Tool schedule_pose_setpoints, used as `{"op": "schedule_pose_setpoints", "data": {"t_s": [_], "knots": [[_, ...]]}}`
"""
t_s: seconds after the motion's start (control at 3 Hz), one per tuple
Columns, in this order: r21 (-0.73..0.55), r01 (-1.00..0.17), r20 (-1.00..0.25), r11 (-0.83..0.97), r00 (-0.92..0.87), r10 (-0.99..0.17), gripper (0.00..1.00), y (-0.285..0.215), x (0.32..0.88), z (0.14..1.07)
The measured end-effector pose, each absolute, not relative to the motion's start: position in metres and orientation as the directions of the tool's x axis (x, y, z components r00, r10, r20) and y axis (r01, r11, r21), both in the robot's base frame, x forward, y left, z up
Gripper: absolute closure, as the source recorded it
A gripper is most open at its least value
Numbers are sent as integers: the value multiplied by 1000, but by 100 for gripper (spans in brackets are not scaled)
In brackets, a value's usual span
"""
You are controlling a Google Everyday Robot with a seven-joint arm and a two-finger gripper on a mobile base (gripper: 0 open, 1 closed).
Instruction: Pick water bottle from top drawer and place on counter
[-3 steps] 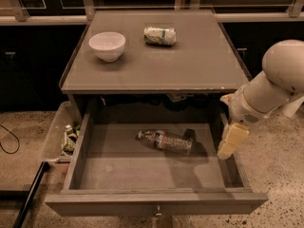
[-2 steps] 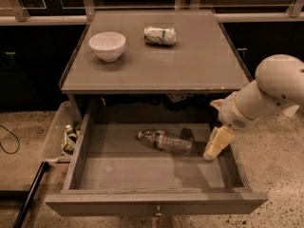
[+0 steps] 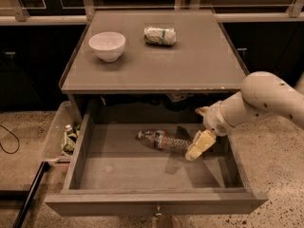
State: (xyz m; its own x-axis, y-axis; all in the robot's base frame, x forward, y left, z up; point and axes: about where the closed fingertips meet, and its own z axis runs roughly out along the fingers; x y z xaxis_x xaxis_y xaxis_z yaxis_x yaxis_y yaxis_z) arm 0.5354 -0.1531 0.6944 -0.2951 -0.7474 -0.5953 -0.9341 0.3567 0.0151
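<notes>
Water bottle [image 3: 164,141] lies on its side in the top drawer [image 3: 152,204], near the drawer's back edge and right of centre, cap end pointing toward the left edge. Drawer is pulled fully out, with the knob [image 3: 157,214] at the middle of its front panel. The inside is bare grey wood.

Gripper [image 3: 199,145] is down inside the drawer at the bottle's right end, touching or just overlapping it. It is open. The white arm [image 3: 266,99] comes in over the drawer's right edge.

Counter [image 3: 190,65] is glossy grey-brown and worn along the front edge. A white bowl [image 3: 107,45] sits near the back-left corner, and a whitish packet with a green band [image 3: 160,35] lies by the middle of the back edge.

A clear bin [image 3: 57,137] of small items hangs off the left side. The floor [image 3: 280,175] is speckled stone, with a black cable [image 3: 7,141] on it at far left. Dark cabinets stand behind.
</notes>
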Motion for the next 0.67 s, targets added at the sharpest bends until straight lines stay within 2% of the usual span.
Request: {"op": "schedule_pose_setpoints", "data": {"t_s": [0.67], "knots": [[56,-935,-630,350,-305,-714,0,-138,538,678]]}}
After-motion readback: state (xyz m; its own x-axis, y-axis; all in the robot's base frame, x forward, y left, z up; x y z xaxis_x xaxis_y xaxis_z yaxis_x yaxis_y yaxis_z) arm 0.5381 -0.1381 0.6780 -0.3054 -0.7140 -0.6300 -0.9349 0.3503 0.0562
